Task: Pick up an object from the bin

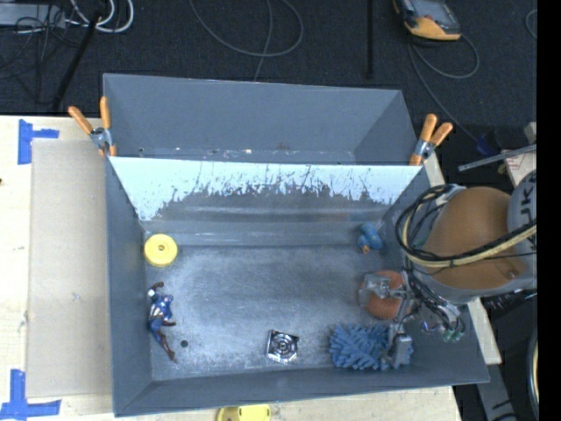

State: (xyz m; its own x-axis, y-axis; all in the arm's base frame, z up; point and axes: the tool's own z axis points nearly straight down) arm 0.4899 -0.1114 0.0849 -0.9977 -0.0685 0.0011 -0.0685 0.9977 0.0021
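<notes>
My gripper (402,344) hangs low at the bin's front right, at the right edge of a blue shaggy thing (357,347) that lies on the floor there. Just behind it, touching or nearly touching its upper part, sits a reddish-brown rounded thing with a grey top (379,294). A small blue thing (370,237) rests further back against the right wall.
A small silver and black square thing (282,346) lies at the front middle. A blue toy figure (160,316) lies at the front left, with a yellow disc (160,251) behind it. The arm with its brown dome and cables overhangs the bin's right wall.
</notes>
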